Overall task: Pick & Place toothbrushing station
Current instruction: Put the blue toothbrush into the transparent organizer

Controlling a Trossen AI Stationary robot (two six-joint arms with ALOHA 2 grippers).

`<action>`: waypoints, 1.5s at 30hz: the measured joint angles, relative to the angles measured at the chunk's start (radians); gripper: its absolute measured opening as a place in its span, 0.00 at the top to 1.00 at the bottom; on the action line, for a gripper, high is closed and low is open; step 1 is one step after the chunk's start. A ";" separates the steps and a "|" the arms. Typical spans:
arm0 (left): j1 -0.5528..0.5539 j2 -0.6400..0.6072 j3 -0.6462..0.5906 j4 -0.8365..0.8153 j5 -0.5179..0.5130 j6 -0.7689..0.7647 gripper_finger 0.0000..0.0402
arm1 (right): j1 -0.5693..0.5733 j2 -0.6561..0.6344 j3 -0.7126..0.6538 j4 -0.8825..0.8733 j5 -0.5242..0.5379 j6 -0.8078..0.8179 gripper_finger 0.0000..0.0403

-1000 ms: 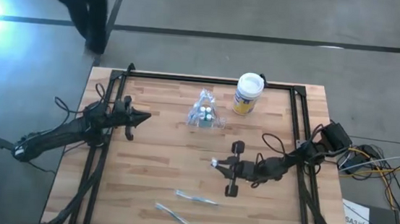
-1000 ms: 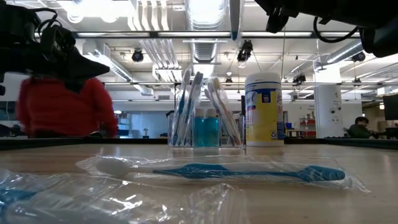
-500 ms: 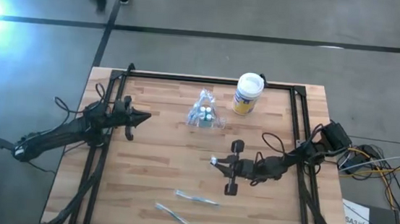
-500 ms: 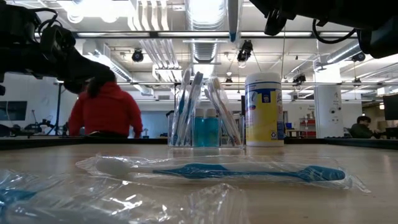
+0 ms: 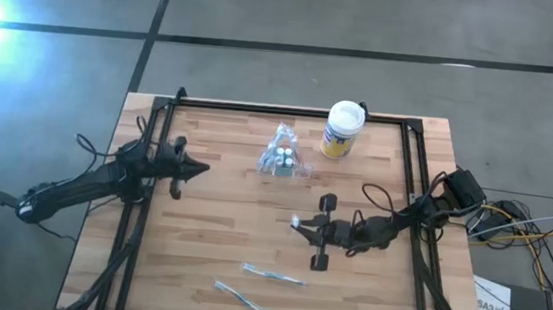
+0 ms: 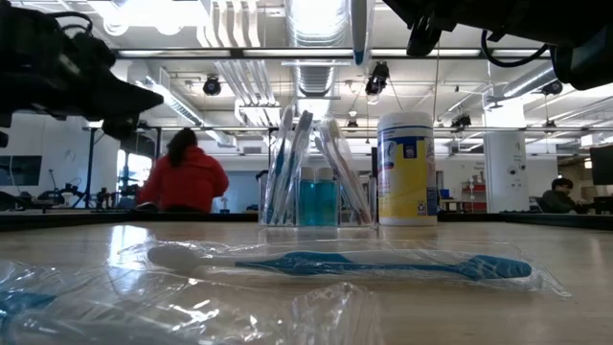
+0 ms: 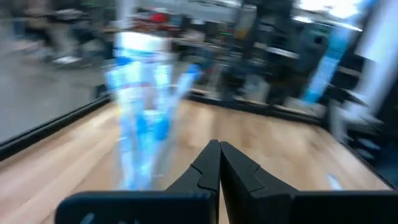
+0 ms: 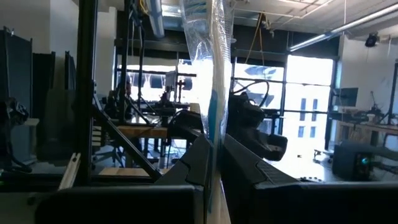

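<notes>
High view: clear plastic toothbrushing station (image 5: 282,161) at twelve o'clock on wooden counter (image 5: 209,239).
Right gripper (image 5: 296,223) jaws pinch a plastic-wrapped toothbrush (image 8: 208,81); left gripper (image 5: 200,166) jaws pressed together.

The toothbrushing station (image 5: 282,161) is a small clear plastic holder standing upright toward the table's far middle. It holds wrapped toothbrushes leaning outward and white-capped blue bottles in its centre (image 6: 316,182).

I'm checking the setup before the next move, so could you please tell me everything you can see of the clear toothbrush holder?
The toothbrushing station is a small see-through plastic holder standing upright on the wooden table, toward its far edge, left of the white-lidded canister and apart from it. Wrapped toothbrushes lean inside it around blue bottles with white caps. Neither claw touches it.
</notes>
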 joint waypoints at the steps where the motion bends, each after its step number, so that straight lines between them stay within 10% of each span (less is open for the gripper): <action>1: 0.000 0.002 0.000 0.013 0.047 0.023 0.98 | 0.000 0.000 0.000 0.001 0.000 0.008 0.95; 18: -0.004 0.089 0.049 0.243 0.152 -0.022 0.87 | -0.046 -0.059 0.000 -0.018 0.051 -0.001 0.95; 30: -0.106 0.474 0.284 0.367 0.147 0.012 0.51 | -0.053 -0.059 0.000 -0.022 0.050 0.001 0.95; 45: -0.298 1.026 0.630 0.559 0.181 0.097 0.46 | -0.052 -0.059 0.000 -0.042 0.049 -0.002 0.95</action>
